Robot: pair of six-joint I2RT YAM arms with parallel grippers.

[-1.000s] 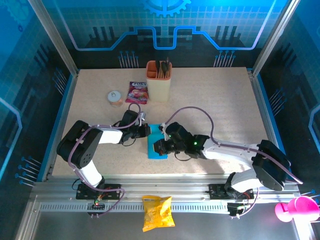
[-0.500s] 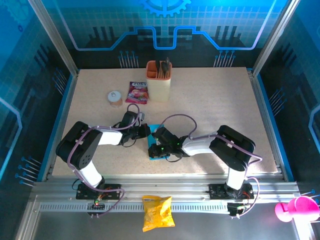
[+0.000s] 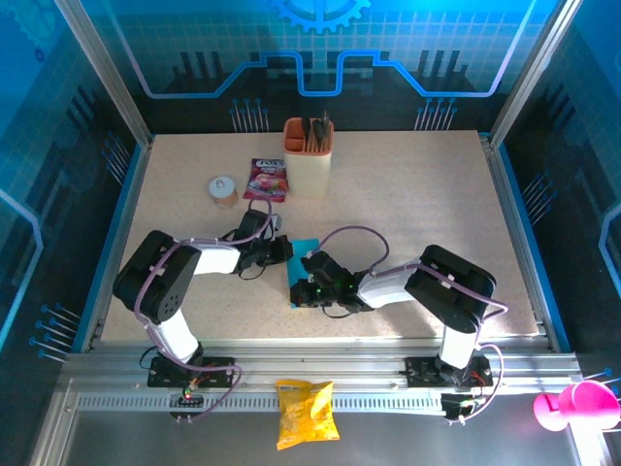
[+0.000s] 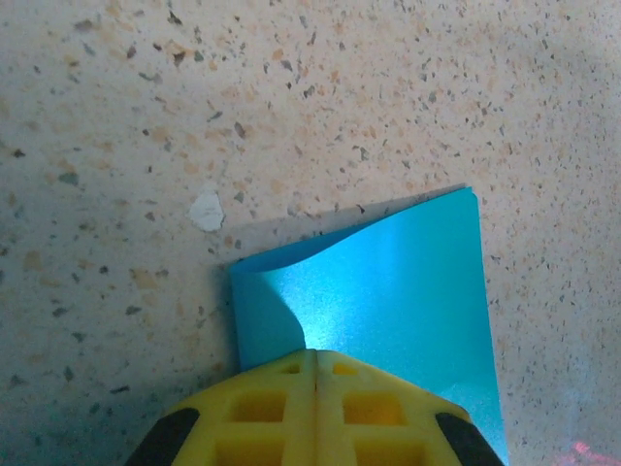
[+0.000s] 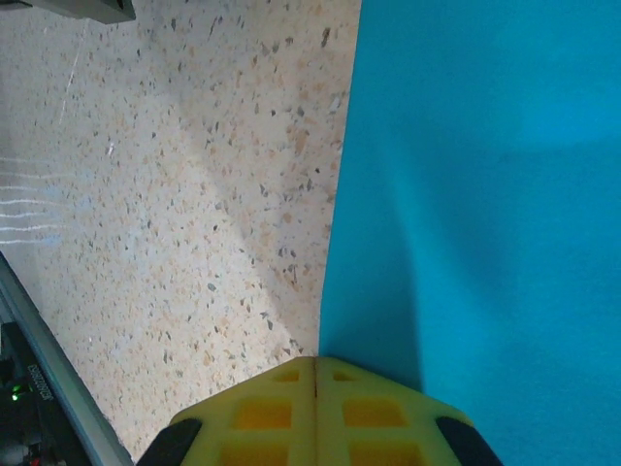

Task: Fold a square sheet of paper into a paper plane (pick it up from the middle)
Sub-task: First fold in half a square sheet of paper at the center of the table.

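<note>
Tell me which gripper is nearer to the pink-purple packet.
Left. The left gripper is at the far edge of the blue paper, toward the packet; the right gripper is at the paper's near end, farther away.

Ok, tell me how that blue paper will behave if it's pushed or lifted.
Probably floppy: the paper curls up at one edge near the left tool. Likely light and thin, so it may slide on the table.

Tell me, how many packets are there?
2. A pink packet lies left of the beige cup; a yellow packet lies on the front metal ledge. More could be hidden.
</note>
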